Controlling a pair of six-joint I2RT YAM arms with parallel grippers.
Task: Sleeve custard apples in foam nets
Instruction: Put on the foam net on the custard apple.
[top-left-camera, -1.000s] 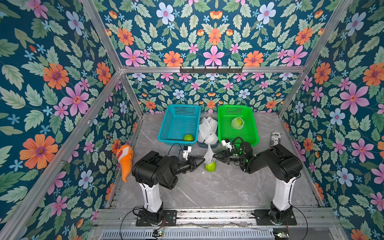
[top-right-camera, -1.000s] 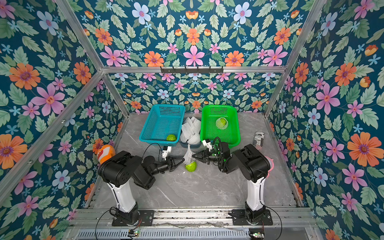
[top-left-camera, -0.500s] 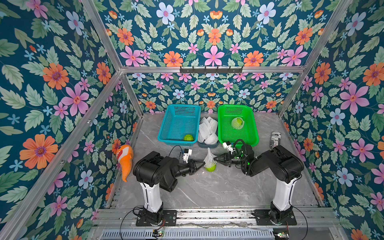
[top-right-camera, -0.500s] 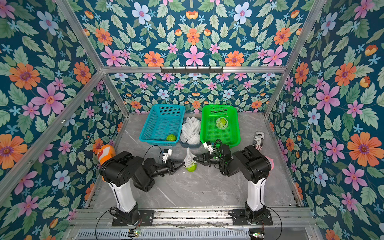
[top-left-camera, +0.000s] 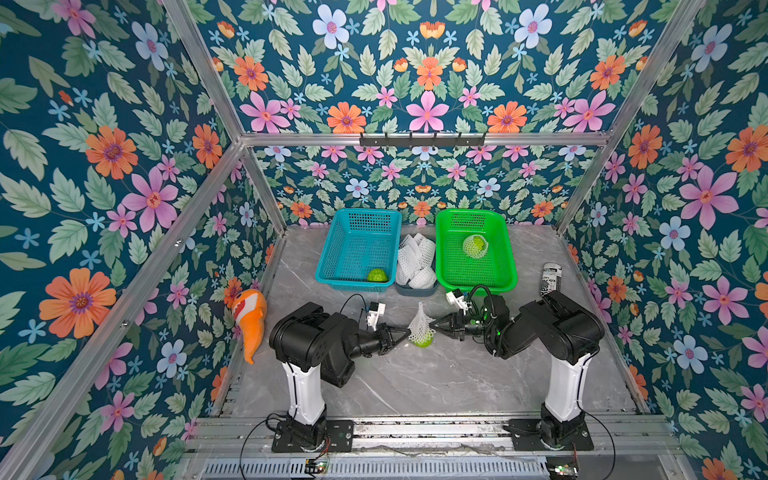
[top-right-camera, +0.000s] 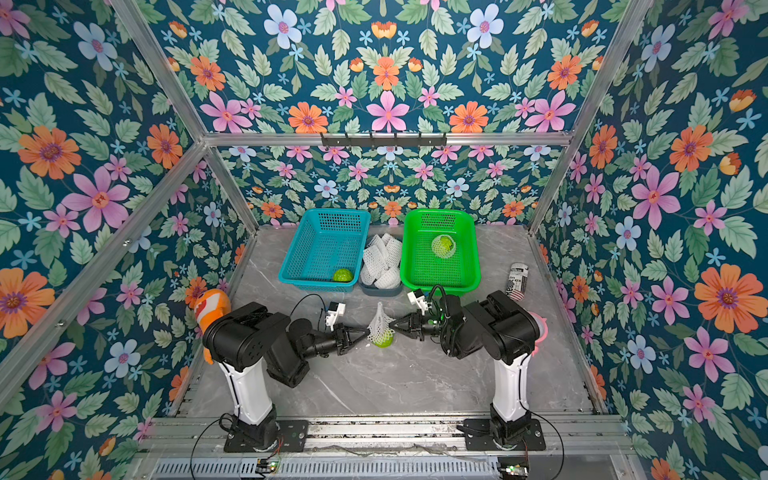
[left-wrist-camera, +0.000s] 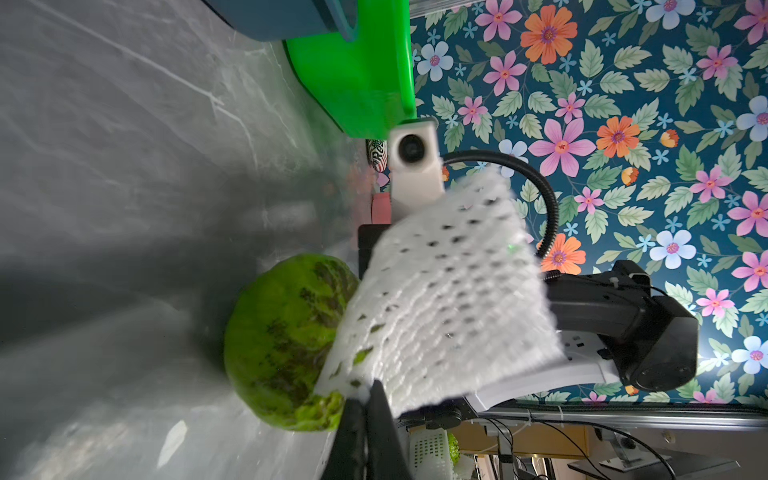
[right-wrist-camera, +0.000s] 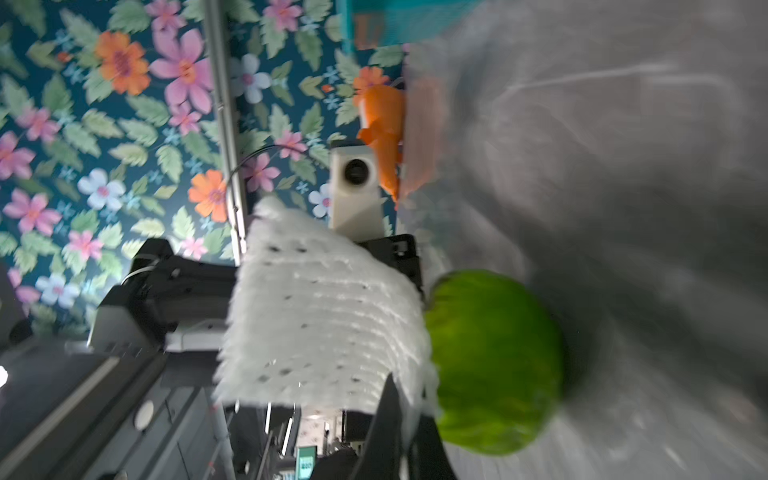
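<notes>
Grey marble table (top-left-camera: 415, 382), floral walls (top-left-camera: 104, 166) all round; mid-table your left gripper (top-left-camera: 406, 331) and right gripper (top-left-camera: 433, 323) each pinch the net (top-left-camera: 419, 320), which hides the apple (top-left-camera: 424, 342) top; right wrist view's blurred.

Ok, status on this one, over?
Both shut on foam net edges: left pincer, right pincer. Net partly over custard apple on table. Nothing blocking.
</notes>
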